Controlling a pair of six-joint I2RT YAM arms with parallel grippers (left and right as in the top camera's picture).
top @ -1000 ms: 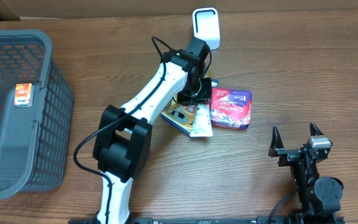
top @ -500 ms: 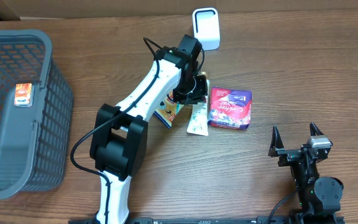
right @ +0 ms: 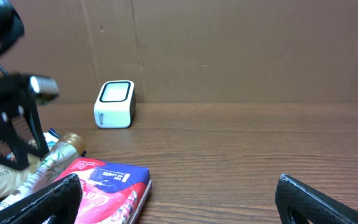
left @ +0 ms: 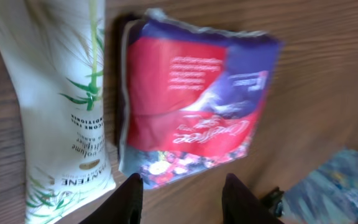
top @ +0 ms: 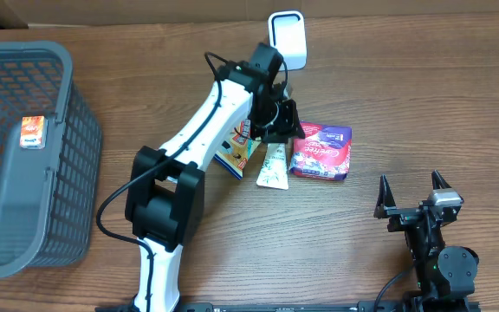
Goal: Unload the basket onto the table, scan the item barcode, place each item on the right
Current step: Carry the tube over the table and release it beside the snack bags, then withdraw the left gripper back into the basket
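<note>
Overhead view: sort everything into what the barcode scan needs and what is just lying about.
For the job: white scanner; red and purple packet, likely the item, in front of the left fingers.
Lying about: white tube; flat colourful pack; grey basket; small box inside it.

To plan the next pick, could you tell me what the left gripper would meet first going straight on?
Probably the red and purple packet, ahead of the left gripper; depth is unclear, so possibly the table first.

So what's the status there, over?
Left tool open over red-purple packet, holding nothing. Right tool open, parked aside. White tube lies beside packet; scanner behind them.
</note>
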